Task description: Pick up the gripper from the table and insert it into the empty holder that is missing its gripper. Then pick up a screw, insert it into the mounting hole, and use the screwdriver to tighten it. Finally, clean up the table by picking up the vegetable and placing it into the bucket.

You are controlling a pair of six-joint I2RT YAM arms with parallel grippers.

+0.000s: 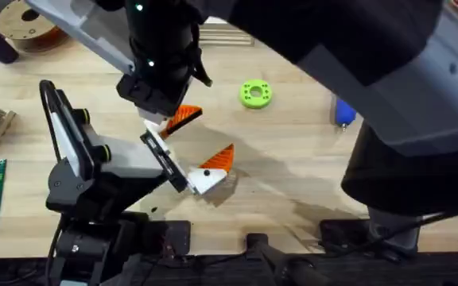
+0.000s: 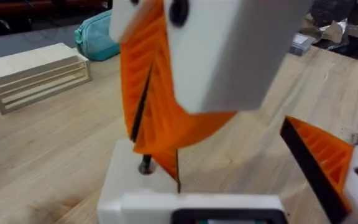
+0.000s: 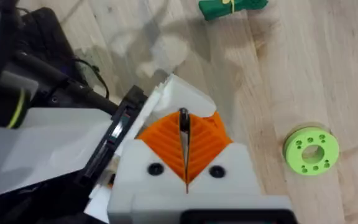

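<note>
Nearest the bases, the left claw [image 1: 211,168] stands wide open and holds nothing: its orange-padded finger sits well apart from its bare white finger block, which appears to be the holder [image 2: 126,186]. Directly above the holder hangs the right claw [image 3: 184,134], reaching across the middle, its orange ribbed pads pressed together on a thin dark shaft that looks like the screw [image 3: 183,119]. The screw's long axis runs along the pads and points down at the holder, with its lower end at or just touching the sloped white face. Whether it has entered the mounting hole cannot be told. The coming move seems to turn on that line: the hole lies straight below the right claw, so a push along the screw's own axis should seat it, while any tilt could jam it. Beyond the holder, the green disc [image 1: 254,94] lies on the desk [image 1: 293,175], with the blue screwdriver [image 1: 344,111] farther off, nearer the right arm. The vegetable [image 3: 232,6] lies well apart from the holder
</note>
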